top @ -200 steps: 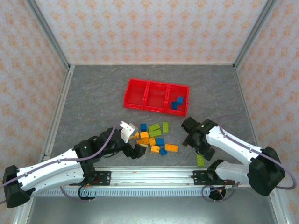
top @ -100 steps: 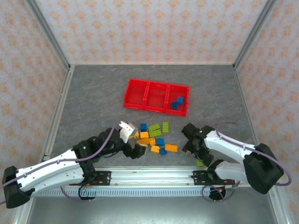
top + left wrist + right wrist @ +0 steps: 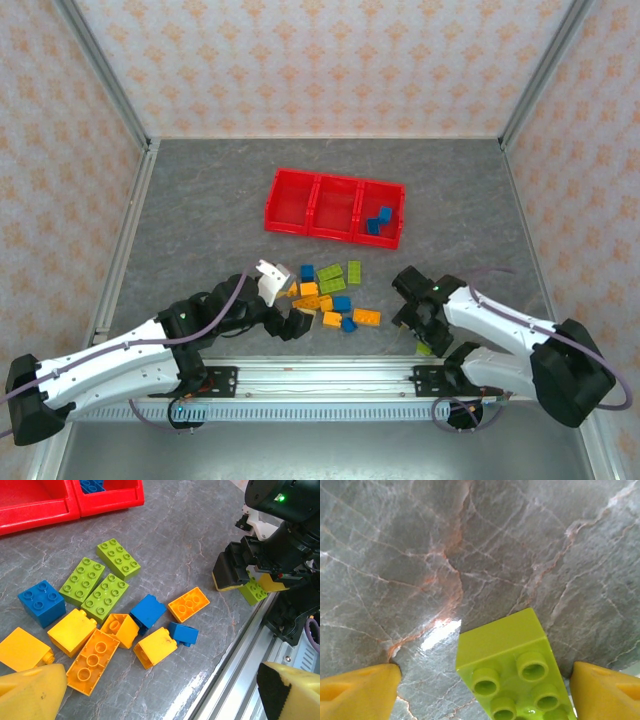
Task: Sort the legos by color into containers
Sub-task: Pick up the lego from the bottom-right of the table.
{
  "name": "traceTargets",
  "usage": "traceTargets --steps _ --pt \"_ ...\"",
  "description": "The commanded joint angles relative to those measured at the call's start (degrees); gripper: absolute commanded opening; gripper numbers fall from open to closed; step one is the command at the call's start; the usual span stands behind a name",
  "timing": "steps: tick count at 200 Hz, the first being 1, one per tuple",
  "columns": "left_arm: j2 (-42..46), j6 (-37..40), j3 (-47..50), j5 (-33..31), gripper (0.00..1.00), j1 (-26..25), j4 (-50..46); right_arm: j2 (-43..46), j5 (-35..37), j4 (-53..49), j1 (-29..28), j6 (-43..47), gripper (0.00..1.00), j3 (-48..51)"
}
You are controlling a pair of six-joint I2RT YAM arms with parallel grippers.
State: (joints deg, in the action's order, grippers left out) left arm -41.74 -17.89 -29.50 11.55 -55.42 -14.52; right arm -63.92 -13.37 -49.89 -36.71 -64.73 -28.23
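The red containers (image 3: 300,229) sit across the middle of the grey worktop (image 3: 200,220), three bins in a row. The right-hand bin holds two blue bricks (image 3: 378,220), and its corner shows in my left wrist view too. The other legos (image 3: 330,295) lie loose on the worktop between the arms, near the front rail, in orange-yellow, lime green and blue.

The right jaws are spread, one yellow fingertip (image 3: 357,690) on each side of a lone lime green brick (image 3: 507,670) that lies flat on the worktop. The left jaws are spread wide over the near edge of the pile and grip nothing.

A second ago the right arm stood further back and that brick lay uncovered. The arm has since come down over it. The bins, the pile and the left arm are as they were.
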Motion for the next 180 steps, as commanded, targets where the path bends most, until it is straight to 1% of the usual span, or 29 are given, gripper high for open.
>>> traceTargets --steps 1,44,78,90,109,158,180 --pt "0.0 0.4 -0.3 -0.7 0.99 -0.3 -0.2 -1.4 -4.6 12.9 -0.6 0.4 0.84 -0.7" --pt "-0.5 0.4 -0.4 -1.0 0.99 -0.4 -0.3 -0.1 -3.9 12.1 -0.6 0.7 0.7 -2.7" --pt "-0.7 0.4 -0.4 -0.9 0.99 -0.3 -0.3 0.6 -3.1 11.6 -1.3 1.0 0.61 -1.7" --pt "-0.8 0.4 -0.3 -0.9 0.99 -0.4 -0.4 1.2 -2.8 12.1 -1.6 0.8 0.56 -1.2" --pt "-0.9 0.4 -0.4 -0.8 0.99 -0.3 -0.3 1.5 -2.0 11.5 -1.6 0.8 0.54 -0.9" --pt "-0.7 0.6 -0.7 -0.9 0.99 -0.3 -0.6 -0.2 1.8 8.9 -1.6 2.5 0.4 -1.8" --pt "0.5 0.6 -0.7 -1.6 0.99 -0.3 -0.5 -2.9 2.9 7.8 -1.6 4.5 0.39 -3.6"
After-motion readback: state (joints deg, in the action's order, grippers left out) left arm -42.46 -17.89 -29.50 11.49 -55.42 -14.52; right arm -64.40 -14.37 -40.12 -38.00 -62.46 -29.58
